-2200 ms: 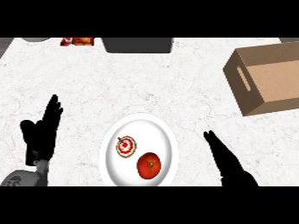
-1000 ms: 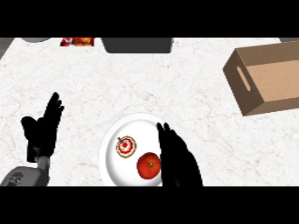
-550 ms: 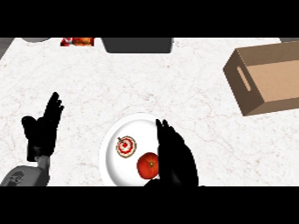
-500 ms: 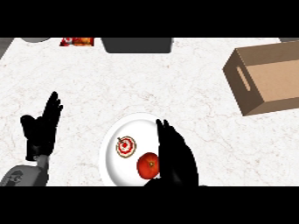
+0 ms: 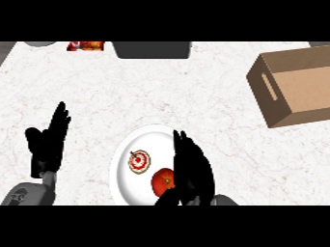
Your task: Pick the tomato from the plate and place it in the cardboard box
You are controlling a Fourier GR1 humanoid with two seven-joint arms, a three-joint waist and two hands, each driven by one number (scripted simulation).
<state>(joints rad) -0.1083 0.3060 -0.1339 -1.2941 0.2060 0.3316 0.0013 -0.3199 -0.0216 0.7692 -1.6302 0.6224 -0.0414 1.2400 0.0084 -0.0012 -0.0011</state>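
- Looks steeply down on a pale, veined table (image 5: 196, 96).
- Shows a white plate (image 5: 125, 183) near the lower middle of the table.
- Finds the red tomato (image 5: 160, 181) lying on the lower right part of the plate, not lifted, well apart from the box.
- Shows a round red-and-white slice (image 5: 139, 160) on the same plate, just beside the tomato at its upper left.
- Places the right hand (image 5: 190, 169) over the right side of the plate, up against the tomato's right flank and hiding part of it.
- Has that hand's fingers (image 5: 182, 144) stretched straight and close together, pointing toward the far edge, with the thumb hooked leftward below the tomato; not clamped on the tomato.
- Sets the left hand (image 5: 48, 142) at the lower left, off the plate, resting with fingers straight and upward and the thumb out to the left, holding nothing.
- Shows a brown cardboard box (image 5: 303, 89) at the upper right, open at the top, with a slot handle in its left wall.
- Lines the far edge with a dark grey block (image 5: 151, 49), a red packet (image 5: 86, 46) to its left and a grey rounded thing (image 5: 39, 43) further left, all cut off by the view's edge.
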